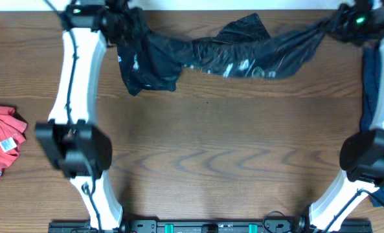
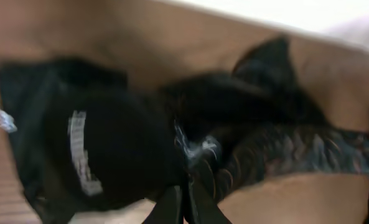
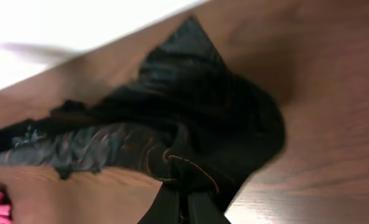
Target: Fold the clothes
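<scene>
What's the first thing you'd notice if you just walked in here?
A black jersey is stretched out long across the far side of the wooden table. The left gripper pinches one end and the right gripper pinches the other. Next you'd spot the crumpled red shirt at the table's left edge and a dark blue garment along its right edge.

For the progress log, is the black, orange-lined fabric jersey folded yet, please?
Not folded: the black orange-lined jersey stretches, bunched, between left gripper and right gripper.
</scene>
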`<act>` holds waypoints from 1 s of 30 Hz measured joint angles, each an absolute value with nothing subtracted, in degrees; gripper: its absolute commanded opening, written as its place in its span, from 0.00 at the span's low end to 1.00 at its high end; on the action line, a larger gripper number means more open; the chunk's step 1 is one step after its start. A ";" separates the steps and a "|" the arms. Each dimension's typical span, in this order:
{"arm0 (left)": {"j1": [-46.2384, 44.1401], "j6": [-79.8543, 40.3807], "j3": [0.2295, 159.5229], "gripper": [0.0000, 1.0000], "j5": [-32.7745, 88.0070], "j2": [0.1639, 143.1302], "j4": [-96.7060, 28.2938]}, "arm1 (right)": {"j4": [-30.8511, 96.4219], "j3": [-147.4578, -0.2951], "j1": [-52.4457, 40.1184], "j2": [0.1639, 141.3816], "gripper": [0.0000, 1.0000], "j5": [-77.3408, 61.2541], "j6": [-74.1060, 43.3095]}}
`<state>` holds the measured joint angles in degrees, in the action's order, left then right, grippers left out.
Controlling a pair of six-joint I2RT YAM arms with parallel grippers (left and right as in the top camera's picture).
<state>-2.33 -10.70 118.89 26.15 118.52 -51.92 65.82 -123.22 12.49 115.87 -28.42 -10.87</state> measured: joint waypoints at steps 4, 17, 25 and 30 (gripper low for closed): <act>-2.46 -10.74 118.85 0.06 27.99 124.29 -53.80 | 62.96 -117.60 11.00 116.33 0.01 -27.29 -10.39; -2.83 -11.09 118.78 0.06 28.97 129.56 -45.67 | 61.93 -115.68 10.85 116.42 0.01 -26.48 -10.13; -2.83 -14.37 118.76 0.39 27.57 129.56 -32.34 | 62.26 -115.68 10.85 116.42 0.01 -26.24 -10.00; -2.70 -15.55 118.76 0.50 22.79 129.56 -32.71 | 62.30 -115.68 10.85 116.42 0.01 -26.11 -9.96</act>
